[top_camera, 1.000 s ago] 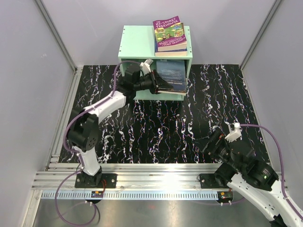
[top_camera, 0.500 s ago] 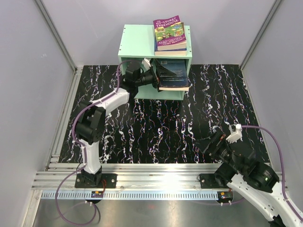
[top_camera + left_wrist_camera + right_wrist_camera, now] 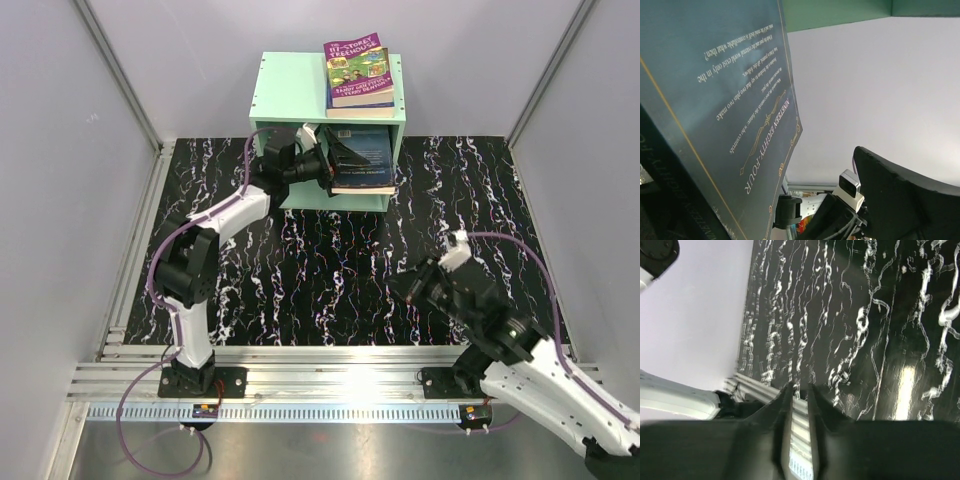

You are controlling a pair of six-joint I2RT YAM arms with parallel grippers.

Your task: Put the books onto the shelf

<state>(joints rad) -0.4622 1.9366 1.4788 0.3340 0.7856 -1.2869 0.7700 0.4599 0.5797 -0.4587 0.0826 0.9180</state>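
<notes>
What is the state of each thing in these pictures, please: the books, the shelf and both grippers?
Purple cartoon-cover paperback: lying flat on top of the shelf, upper book of a small stack.
Dark blue paperback: inside the upper compartment, front edge sticking out.
Mint-green boxy wooden shelf: upright, open front facing the arms.
Left gripper: open, at the blue book's left edge.
Right gripper: nearly closed, holding nothing, above the marbled table.

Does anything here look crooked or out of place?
Yes. The dark blue book in the shelf compartment lies skewed, its near end poking past the front edge. The purple book on top also overhangs the shelf's back edge.
</notes>
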